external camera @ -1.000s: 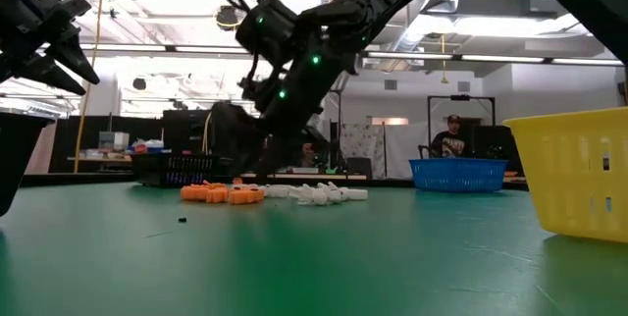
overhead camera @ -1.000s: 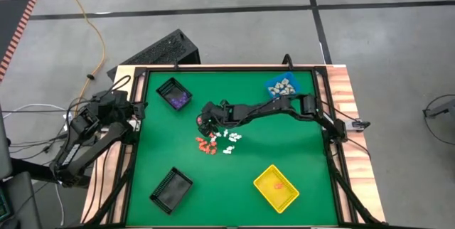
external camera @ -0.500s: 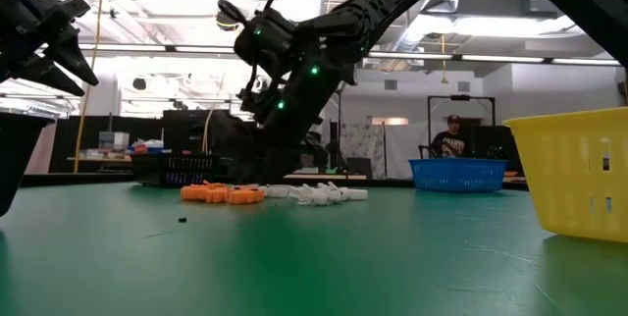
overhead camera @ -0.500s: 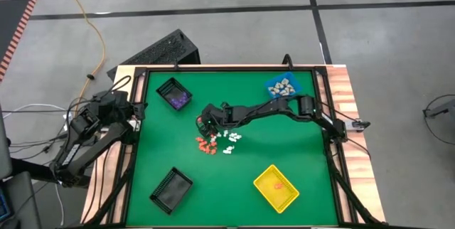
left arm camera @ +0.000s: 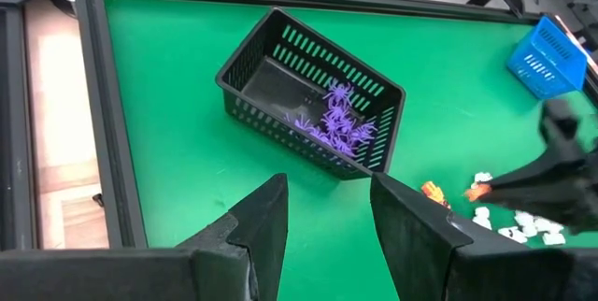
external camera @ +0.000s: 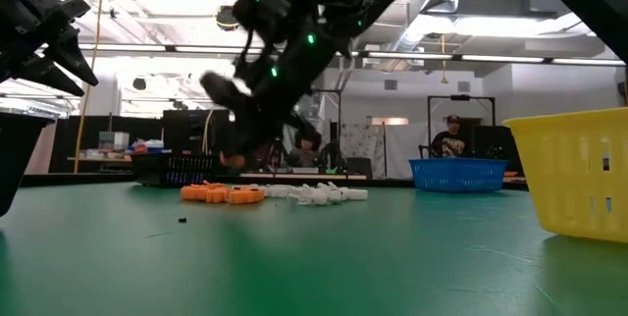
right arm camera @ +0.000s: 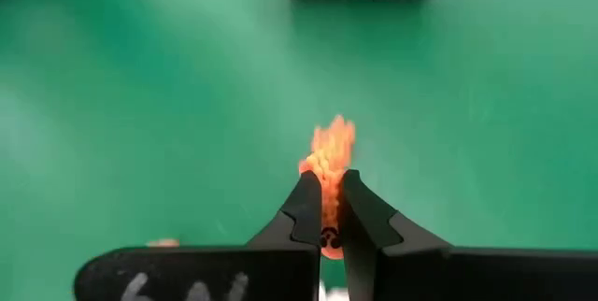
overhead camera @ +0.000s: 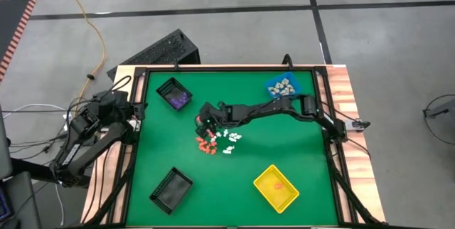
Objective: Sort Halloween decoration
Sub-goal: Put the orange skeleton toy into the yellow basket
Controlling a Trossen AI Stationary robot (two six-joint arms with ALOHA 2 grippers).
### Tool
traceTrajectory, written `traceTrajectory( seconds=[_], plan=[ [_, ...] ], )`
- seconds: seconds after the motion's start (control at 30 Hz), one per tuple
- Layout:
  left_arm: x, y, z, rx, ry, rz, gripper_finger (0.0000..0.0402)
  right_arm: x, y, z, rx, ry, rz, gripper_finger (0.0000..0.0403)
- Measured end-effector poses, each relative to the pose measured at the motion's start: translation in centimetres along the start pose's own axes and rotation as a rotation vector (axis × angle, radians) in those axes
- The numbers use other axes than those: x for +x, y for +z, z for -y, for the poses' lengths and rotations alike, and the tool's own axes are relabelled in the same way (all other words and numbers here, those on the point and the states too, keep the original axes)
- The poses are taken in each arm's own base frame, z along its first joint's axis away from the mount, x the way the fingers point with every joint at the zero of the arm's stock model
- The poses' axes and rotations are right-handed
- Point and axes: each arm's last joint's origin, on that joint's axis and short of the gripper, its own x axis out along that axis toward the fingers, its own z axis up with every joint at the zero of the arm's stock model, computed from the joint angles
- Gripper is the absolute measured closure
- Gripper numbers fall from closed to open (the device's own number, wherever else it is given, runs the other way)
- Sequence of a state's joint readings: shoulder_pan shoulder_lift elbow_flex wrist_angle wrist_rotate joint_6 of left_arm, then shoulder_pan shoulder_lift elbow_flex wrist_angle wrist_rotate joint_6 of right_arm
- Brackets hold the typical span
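Halloween decoration pieces (overhead camera: 215,142), tiny moulded plastic figurines in orange and white, are lying in a loose heap at the middle of the green felt-covered bench (overhead camera: 234,186), while one orange piece (right arm camera: 329,161) is being pinched between the pressed-together fingers of the right tool (right arm camera: 324,209), just above the heap's edge nearest the black slatted plastic bin (left arm camera: 313,105). The held piece looks ridged and flame-like, poking out past the fingertips, probably so it can drop cleanly into a bin. Purple spider-like pieces (left arm camera: 336,123) are already sitting in that black bin, beige ones in the blue plastic basket (overhead camera: 283,86) beyond the heap, and an orange one in the yellow plastic basket (overhead camera: 276,188). The left tool (left arm camera: 327,209), fingers spread and holding nothing, is waiting near the black bin at the bench's edge.
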State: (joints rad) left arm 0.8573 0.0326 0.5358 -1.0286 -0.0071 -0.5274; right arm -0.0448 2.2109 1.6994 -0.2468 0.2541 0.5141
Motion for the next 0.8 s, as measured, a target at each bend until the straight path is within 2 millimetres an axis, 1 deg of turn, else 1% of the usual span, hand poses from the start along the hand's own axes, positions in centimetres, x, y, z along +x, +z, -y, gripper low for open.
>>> traceTrajectory(
  seconds=[0.07, 0.17, 0.27, 0.4, 0.47, 0.57, 0.67, 0.8],
  plan=[
    [0.0, 0.0, 0.0, 0.000, 0.000, 0.000, 0.0258, -0.5, 1.2, -0.4, -0.010, 0.013, 0.032, 0.0364],
    [0.0, 0.0, 0.0, 0.000, 0.000, 0.001, 0.0258, -1.2, 2.5, -0.8, -0.036, 0.017, 0.044, 0.0364],
    [0.0, 0.0, 0.0, 0.000, 0.000, 0.001, 0.0258, -1.9, 3.9, -1.5, -0.046, 0.043, 0.092, 0.0364],
    [0.0, 0.0, 0.0, 0.000, 0.001, -0.001, 0.0258, -3.7, 5.3, -1.9, -0.077, 0.087, 0.091, 0.0364],
    [0.0, 0.0, 0.0, 0.001, 0.000, -0.002, 0.0258, -5.3, 5.9, -2.0, -0.093, 0.104, 0.073, 0.0364],
    [0.0, 0.0, 0.0, 0.003, -0.001, -0.003, 0.0258, -7.8, 6.1, -2.0, -0.127, 0.098, 0.015, 0.0366],
    [0.0, 0.0, 0.0, 0.004, -0.001, -0.003, 0.0258, -10.6, 5.7, -2.2, -0.182, 0.083, -0.059, 0.0366],
    [0.0, 0.0, 0.0, 0.005, -0.001, -0.004, 0.0258, -14.9, 4.8, -2.9, -0.241, 0.076, -0.155, 0.0366]
  ],
)
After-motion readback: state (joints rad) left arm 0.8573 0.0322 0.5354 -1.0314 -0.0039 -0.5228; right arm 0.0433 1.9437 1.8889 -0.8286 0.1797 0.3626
